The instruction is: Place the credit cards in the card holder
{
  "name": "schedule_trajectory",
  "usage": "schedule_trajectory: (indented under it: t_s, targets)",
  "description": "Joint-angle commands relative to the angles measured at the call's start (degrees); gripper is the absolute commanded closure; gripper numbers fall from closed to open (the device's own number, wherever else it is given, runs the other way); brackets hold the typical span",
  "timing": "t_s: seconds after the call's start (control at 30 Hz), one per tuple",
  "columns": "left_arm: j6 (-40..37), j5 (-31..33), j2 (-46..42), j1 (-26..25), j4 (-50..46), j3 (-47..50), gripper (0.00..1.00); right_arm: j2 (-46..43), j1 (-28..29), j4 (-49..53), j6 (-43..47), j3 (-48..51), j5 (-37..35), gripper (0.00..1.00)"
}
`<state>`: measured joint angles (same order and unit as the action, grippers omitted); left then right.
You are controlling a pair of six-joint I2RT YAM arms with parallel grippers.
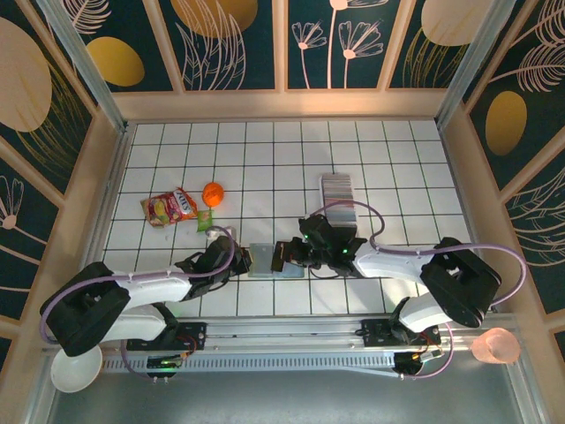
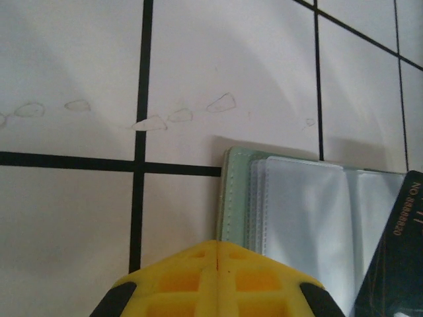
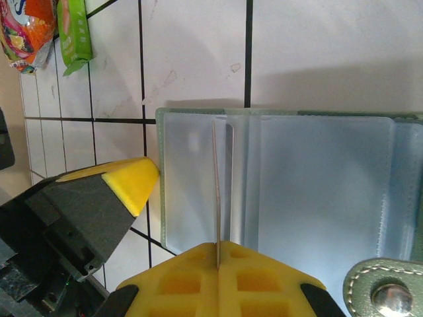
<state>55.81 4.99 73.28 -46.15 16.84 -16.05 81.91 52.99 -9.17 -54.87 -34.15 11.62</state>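
Note:
The sage-green card holder (image 1: 265, 261) lies open on the tiles between my two grippers, its bluish clear pockets (image 3: 304, 185) facing up and its clasp tab (image 3: 386, 292) at the right. My right gripper (image 3: 218, 246) is shut on one credit card (image 3: 216, 178). That card is seen edge-on over the pockets in the right wrist view and shows dark (image 2: 395, 261) in the left wrist view. My left gripper (image 2: 218, 246) is shut with nothing between its fingers, and its tip is at the holder's left edge (image 2: 232, 198). The other credit cards (image 1: 338, 194) stand as a striped row behind the holder.
A snack packet (image 1: 169, 208), an orange ball (image 1: 213, 193) and a small green packet (image 1: 205, 220) lie at the left. A white bowl (image 1: 75, 369) sits beyond the table's near left corner and a pink cup (image 1: 495, 345) beyond the near right one.

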Motion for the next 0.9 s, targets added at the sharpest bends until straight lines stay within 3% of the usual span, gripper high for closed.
schedule_trajectory:
  t_s: [0.0,0.63,0.87]
  targets:
    - [0.37,-0.06,1.01,-0.28,1.09,0.67,1.00,-0.52,0.54,-0.78,-1.11,1.22,-0.96,1.00]
    - [0.18,-2.09,3.09,-0.30,1.79,0.85,1.00,2.48,1.15,-3.42,-3.76,1.59,2.71,1.00]
    - [0.61,-2.25,2.72,-0.31,1.80,1.27,1.00,2.92,1.19,0.22,-5.78,1.45,0.32,1.00]
